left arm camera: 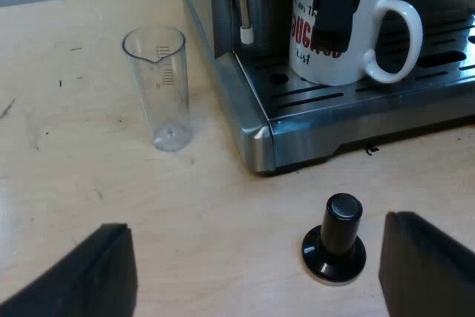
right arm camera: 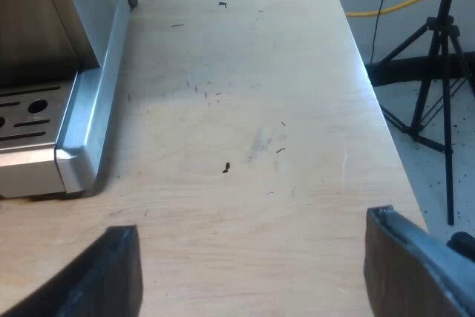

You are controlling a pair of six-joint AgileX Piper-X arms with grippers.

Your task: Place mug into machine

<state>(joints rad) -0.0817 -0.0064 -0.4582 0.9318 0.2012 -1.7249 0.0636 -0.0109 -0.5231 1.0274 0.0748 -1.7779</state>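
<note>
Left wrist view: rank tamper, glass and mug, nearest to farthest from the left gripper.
1. Tamper, on the table just ahead of the left gripper.
2. Glass, upright beside the machine.
3. Mug, on the drip tray.

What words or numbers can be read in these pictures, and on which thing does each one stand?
"on th": black, on the mug, cut off at both ends.
Red capitals under it on the mug: partly hidden, not surely readable.
"List": black, under the red letters on the mug.
Measuring glass: scale marks, figures too small to read.
</note>
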